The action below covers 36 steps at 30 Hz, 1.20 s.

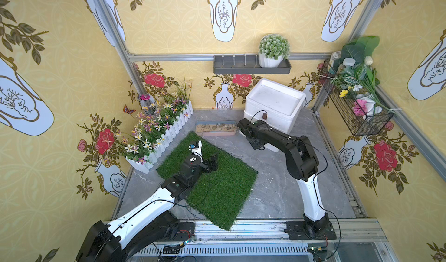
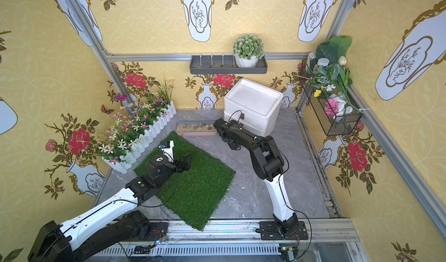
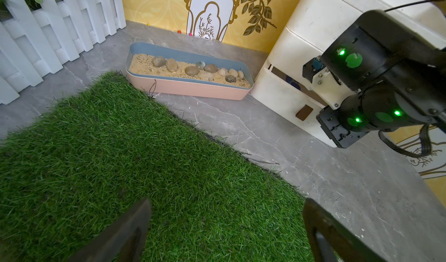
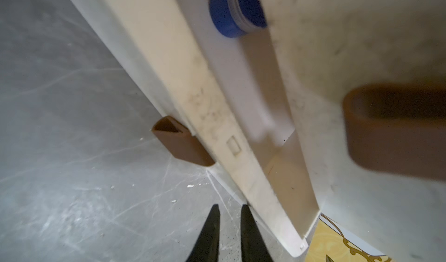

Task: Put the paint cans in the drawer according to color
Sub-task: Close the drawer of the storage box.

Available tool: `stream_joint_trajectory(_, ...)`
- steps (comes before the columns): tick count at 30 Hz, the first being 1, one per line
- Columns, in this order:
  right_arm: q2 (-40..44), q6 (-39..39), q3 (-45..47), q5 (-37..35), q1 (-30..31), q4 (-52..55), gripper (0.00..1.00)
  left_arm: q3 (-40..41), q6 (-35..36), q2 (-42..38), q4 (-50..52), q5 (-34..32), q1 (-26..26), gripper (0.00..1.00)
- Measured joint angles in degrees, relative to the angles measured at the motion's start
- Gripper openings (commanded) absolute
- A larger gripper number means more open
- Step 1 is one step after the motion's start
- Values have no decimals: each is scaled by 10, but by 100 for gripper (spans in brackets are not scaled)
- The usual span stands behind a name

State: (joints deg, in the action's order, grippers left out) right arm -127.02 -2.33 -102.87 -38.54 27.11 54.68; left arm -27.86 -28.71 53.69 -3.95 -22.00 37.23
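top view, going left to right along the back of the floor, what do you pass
white picket flower box → sand tray → drawer → wire basket of flowers on the side wall

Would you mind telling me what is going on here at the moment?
The right pincer, slightly open and empty, is down by the front of the white drawer chest. Its bottom drawer stands slightly open, with a blue paint can inside. The left pincer hangs open and empty over the grass mat. No other cans are in view.
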Motion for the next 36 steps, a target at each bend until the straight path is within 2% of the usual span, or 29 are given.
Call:
stream_joint_trajectory(17, -29, 54, -51, -76, -7, -25, 25, -12, -5, -10, 29, 3, 0, 100)
stream_joint_trajectory(22, -38, 68, -63, -76, -4, -26, 16, -14, -5, -13, 35, 3, 0, 100)
stream_joint_trajectory(27, -1, 83, -14, -64, 23, -57, 17, -14, -5, -16, 35, 1, 0, 100)
stream_joint_trajectory(31, 3, 83, -12, -44, 28, -74, 18, -14, -5, -14, 35, 1, 0, 100)
stream_joint_trajectory(36, -10, 83, -29, -24, 24, -68, 5, -14, -5, -14, 35, 1, 0, 100)
